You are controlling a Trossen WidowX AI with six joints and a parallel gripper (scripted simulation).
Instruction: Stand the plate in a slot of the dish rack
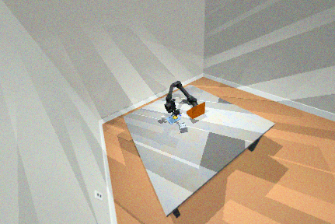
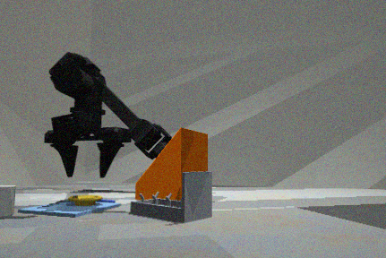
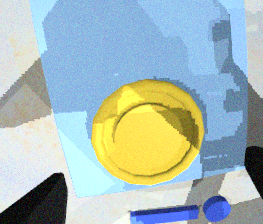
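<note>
A yellow plate lies flat on a light blue board. My gripper points down above the plate. It is open and empty, with its two black fingers wide apart and their tips a little above plate height. In the wrist view the plate shows between and slightly ahead of the fingers. The grey dish rack stands beside the board, with small Y-shaped rails along its base and a taller grey panel at its right end in the exterior view. No plate stands in it.
The blue board lies under the plate. A large orange wedge stands behind the rack. A pale cylinder stands at the far left. A blue bar and a blue disc lie just off the board's edge.
</note>
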